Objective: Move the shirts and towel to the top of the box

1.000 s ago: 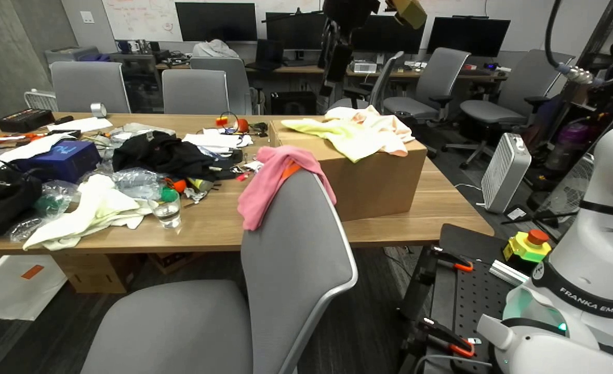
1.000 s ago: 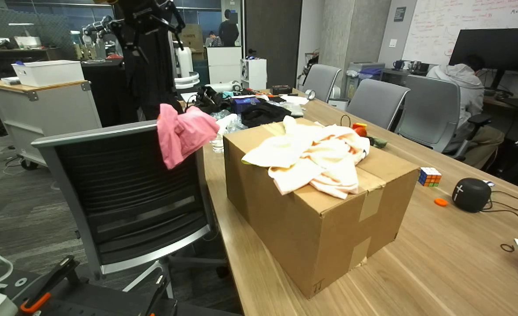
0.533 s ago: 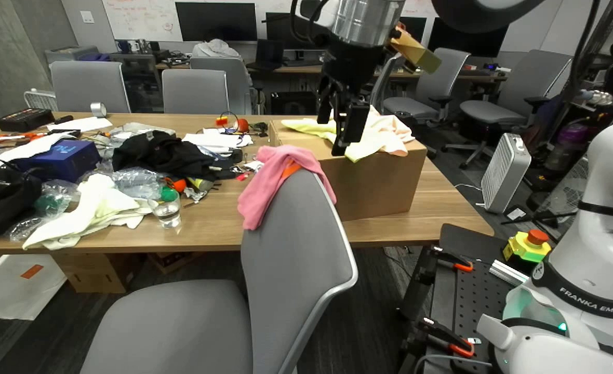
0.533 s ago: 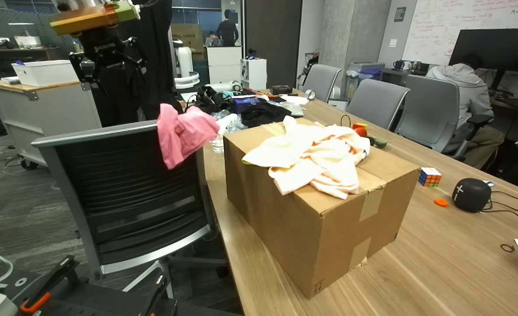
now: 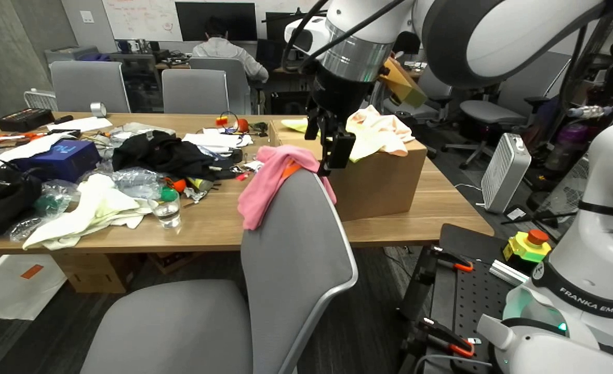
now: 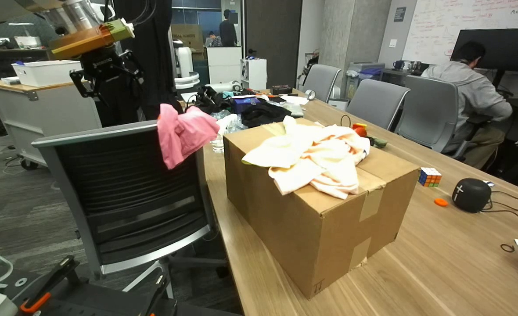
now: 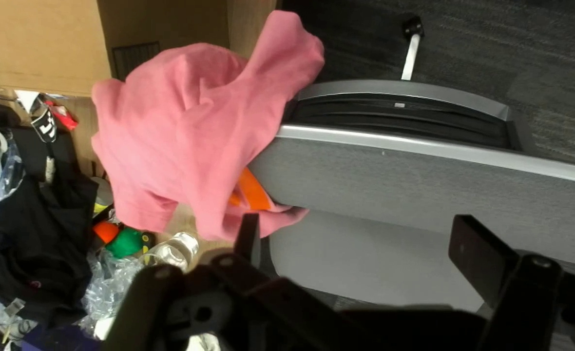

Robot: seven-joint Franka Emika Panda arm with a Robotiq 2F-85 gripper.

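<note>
A wooden worktop (image 6: 443, 250) is filling the middle of the room, while a white robot arm (image 5: 519, 36) is standing just off one of its corners. A gray chair (image 5: 306, 244) is standing at one long edge, and a seated person (image 6: 465, 96) is leaning forward beyond the opposite one. A cardboard box (image 6: 276, 219) is resting near the chair's edge, toward the robot's corner, and is bearing a rumpled peach cloth (image 5: 388, 131) and a pale yellow cloth (image 5: 364, 148) on its top. A black cloth (image 5: 161, 156) is lying crumpled toward the end away from the robot, and a cream cloth (image 5: 98, 208) is spreading along the chair's edge on that side. A pink cloth (image 7: 185, 136) is hanging over the upper corner of the chair's back, right by the long edge and close to the cardboard box. Near it, above the chair, the gripper (image 7: 358, 243) is hovering, its fingers (image 7: 482, 258) standing wide apart and holding nothing. A glass of water (image 5: 167, 214) is standing just beside the cream cloth. By the opposite long edge, a black speaker (image 6: 470, 195) is sitting near a puzzle cube (image 6: 429, 177), and an orange disc (image 6: 440, 202) is lying flat near both.
</note>
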